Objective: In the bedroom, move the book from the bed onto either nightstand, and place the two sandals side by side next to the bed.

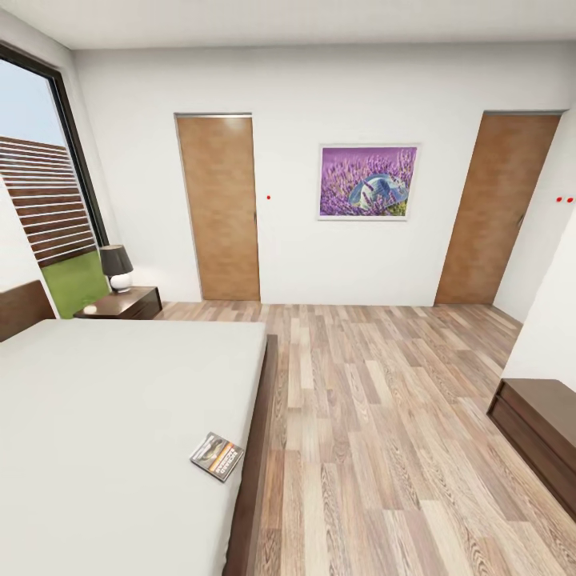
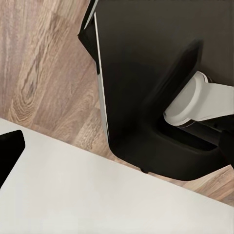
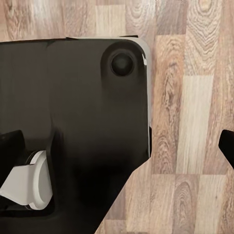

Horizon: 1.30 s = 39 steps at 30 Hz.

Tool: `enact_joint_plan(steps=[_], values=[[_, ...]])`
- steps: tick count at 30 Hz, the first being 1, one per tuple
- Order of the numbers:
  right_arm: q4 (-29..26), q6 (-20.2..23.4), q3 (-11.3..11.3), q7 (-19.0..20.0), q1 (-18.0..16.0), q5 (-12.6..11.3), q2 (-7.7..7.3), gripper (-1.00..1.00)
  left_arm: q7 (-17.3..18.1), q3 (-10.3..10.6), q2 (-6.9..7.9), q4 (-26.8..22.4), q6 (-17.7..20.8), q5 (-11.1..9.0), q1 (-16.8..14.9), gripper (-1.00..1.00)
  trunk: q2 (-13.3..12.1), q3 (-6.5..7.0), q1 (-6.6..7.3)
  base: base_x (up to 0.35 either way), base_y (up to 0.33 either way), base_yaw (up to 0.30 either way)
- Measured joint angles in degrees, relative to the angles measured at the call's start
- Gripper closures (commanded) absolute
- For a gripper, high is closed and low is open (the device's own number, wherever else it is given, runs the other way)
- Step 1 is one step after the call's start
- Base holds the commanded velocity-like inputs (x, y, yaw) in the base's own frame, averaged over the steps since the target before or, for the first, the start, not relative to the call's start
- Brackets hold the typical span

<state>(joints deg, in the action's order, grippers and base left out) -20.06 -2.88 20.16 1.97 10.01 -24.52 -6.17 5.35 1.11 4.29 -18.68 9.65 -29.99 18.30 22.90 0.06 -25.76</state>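
Observation:
The book (image 1: pixel 216 456) lies flat on the white mattress of the bed (image 1: pixel 104 416), close to the bed's right edge and near me. The nightstand (image 1: pixel 128 304) stands at the far side of the bed by the window and carries a small lamp (image 1: pixel 117 266). The sandals are out of view. My left gripper (image 2: pixel 117 146) hangs open over my own black base (image 2: pixel 146 87), with one dark fingertip (image 2: pixel 9 151) above the white mattress edge (image 2: pixel 73 195). My right gripper (image 3: pixel 117 146) is open and empty above the wood floor, its fingertips (image 3: pixel 226 144) wide apart.
Wood-plank floor (image 1: pixel 384 416) stretches to the right of the bed. A long dark cabinet (image 1: pixel 540 436) stands against the right wall. Two brown doors (image 1: pixel 220 208) (image 1: pixel 500 208) and a lavender picture (image 1: pixel 368 182) are on the far wall. A tall window (image 1: pixel 40 184) is at the left.

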Motion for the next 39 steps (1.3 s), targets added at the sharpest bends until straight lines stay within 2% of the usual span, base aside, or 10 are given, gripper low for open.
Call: enact_joint_plan(steps=[20, 30, 39], values=[[0.1, 0.0, 0.0, 0.0, 0.0, 0.1, 0.16, -1.00, 0.2, 0.0, -0.08, -0.1, 0.1, -0.1, 0.0, -1.00, 0.0, 0.02, 0.00, 0.000, 0.000, -0.003], [0.0, 0.0, 0.0, 0.0, 0.0, 0.2, 0.16, -1.00, 0.5, 0.1, -2.70, -0.5, 0.0, 0.1, -0.5, -1.00, 0.0, 0.22, 0.00, 0.000, 0.000, -0.179], [0.1, 0.0, 0.1, 0.0, 0.0, 0.2, 0.16, -1.00, 0.3, 0.0, -3.23, 0.0, 0.0, 0.1, -1.3, -1.00, 0.0, 0.31, 0.00, 0.000, 0.000, -0.224]])
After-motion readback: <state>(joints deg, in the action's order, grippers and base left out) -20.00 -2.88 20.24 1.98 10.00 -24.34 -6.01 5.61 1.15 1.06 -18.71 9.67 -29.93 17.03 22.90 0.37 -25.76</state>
